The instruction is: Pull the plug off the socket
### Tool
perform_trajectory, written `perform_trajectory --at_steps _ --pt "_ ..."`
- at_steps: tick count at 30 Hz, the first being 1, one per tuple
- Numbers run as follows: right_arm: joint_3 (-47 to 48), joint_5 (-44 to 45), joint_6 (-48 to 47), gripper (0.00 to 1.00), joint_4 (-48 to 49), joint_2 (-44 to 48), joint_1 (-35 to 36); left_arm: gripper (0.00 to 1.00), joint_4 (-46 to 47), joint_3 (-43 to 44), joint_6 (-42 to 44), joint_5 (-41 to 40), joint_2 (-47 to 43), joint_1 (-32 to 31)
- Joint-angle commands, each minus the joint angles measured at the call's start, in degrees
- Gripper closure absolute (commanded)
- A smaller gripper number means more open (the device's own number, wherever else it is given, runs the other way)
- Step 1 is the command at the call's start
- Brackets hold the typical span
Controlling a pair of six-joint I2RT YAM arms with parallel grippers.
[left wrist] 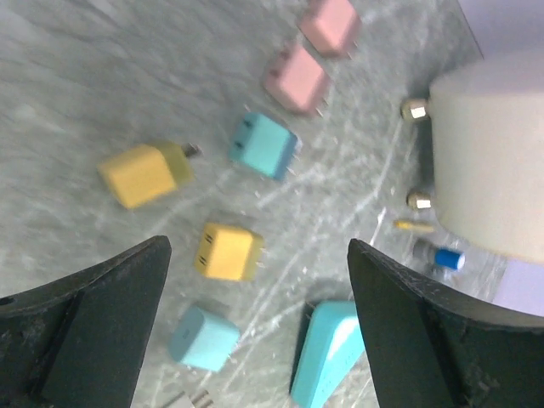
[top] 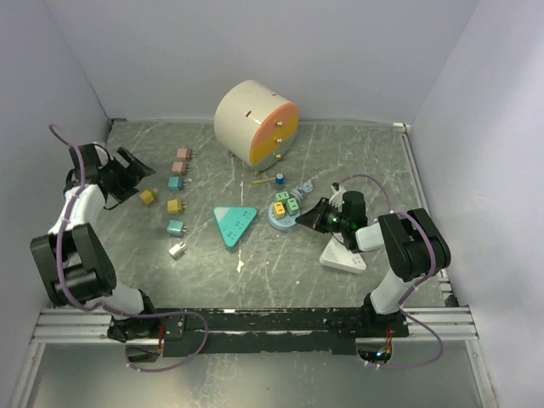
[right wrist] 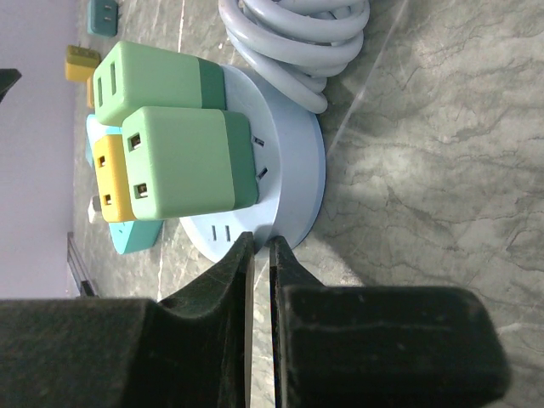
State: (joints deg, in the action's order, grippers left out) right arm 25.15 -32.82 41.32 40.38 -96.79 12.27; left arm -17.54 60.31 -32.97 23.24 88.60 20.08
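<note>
Blue socket (right wrist: 293, 161), two green plugs (right wrist: 183, 161), one yellow plug (right wrist: 110, 183), right claw (right wrist: 259, 242) pinched on the socket's edge, left claw (left wrist: 257, 246) spread.

Plugs (right wrist: 183, 161) stand on the socket (right wrist: 297, 170) at centre-right; the cylinder (top: 255, 123) lies behind it; loose plugs (top: 177, 205) lie well left

Socket (top: 283, 216), plugs (top: 292, 205) seated, loose plugs (top: 177, 206) left

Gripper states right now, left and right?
Left gripper: jaws open, empty.
Right gripper: jaws nearly shut, holding the round socket's rim.
</note>
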Motion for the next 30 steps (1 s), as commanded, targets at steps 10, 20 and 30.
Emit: perform_trajectory --at_steps 10,20,30 --pt "-0.98 2.58 -4.00 1.00 -9.71 -1.85 0.34 0.00 14.74 -13.63 5.32 -12.97 -13.59 -45.68" --pt "-0.89 2.82 -4.58 1.00 -10.47 -0.93 0.33 0.01 7.44 7.15 25.53 -18.97 7.15 -65.09" --pt "-0.74 2.13 -4.68 1.00 -10.51 -0.92 0.35 0.03 1.78 18.45 33.08 -25.04 20.15 -69.99"
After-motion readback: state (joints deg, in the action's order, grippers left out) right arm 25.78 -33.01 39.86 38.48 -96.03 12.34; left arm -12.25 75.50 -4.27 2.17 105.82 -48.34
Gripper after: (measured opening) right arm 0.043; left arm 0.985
